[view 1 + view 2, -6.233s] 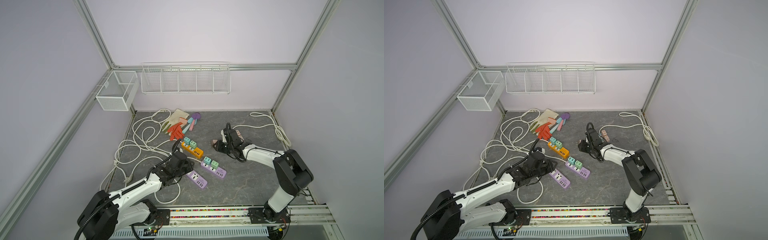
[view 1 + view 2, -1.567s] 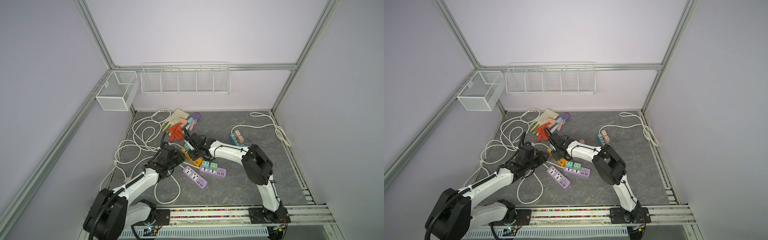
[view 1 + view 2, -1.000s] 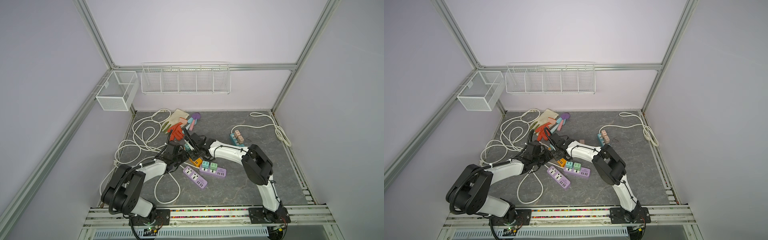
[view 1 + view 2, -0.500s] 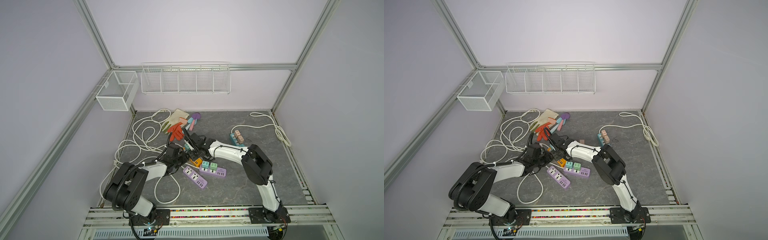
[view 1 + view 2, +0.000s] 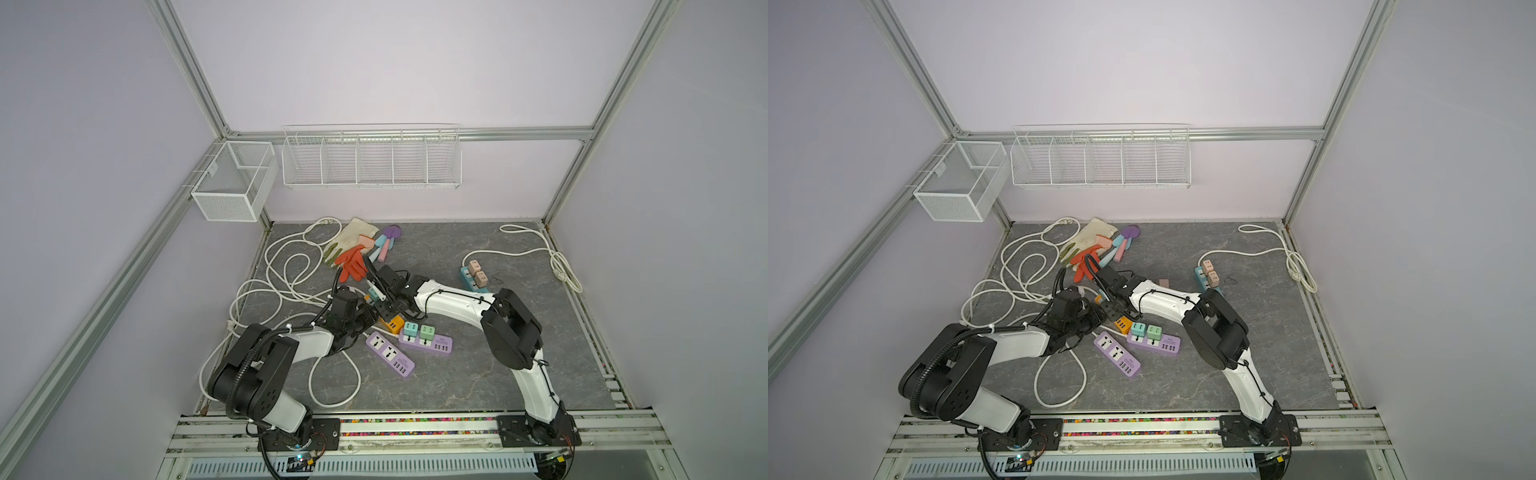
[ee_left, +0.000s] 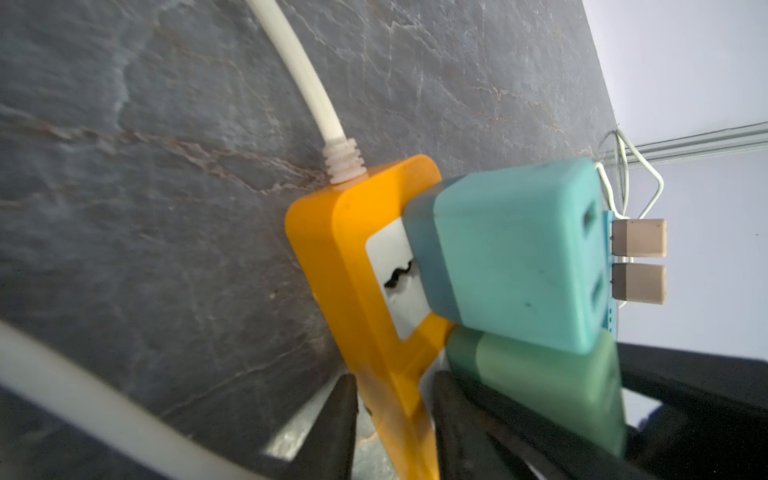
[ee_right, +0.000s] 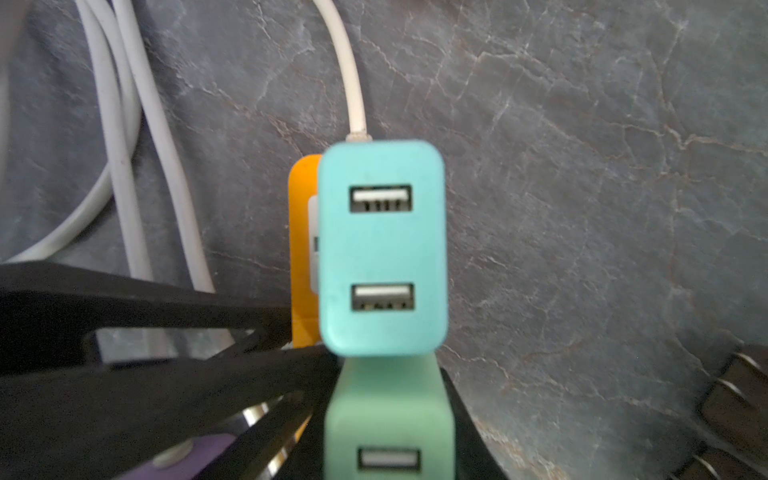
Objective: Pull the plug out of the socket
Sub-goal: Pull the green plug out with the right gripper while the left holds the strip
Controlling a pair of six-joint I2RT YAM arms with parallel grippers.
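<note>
Two robot arms meet over an orange power strip (image 6: 353, 249) lying on the slate-grey tabletop (image 6: 124, 166), left of centre in both top views. The right gripper (image 7: 388, 395) is clamped on a green USB charger (image 7: 386, 419). This plug sits in the strip, touching a teal USB charger (image 7: 382, 249) (whose two USB ports face the right wrist camera). The left gripper (image 6: 395, 415) pinches the strip's body, with a black finger (image 6: 332, 424) pressed against each long side, alongside the green charger. The strip's white cord (image 6: 299, 70) runs off across the table from the end nearest the teal charger. In a top view, the strip's free end pokes out past both grippers, and a purple power strip (image 5: 390, 354) lies close by toward the front rail.
</note>
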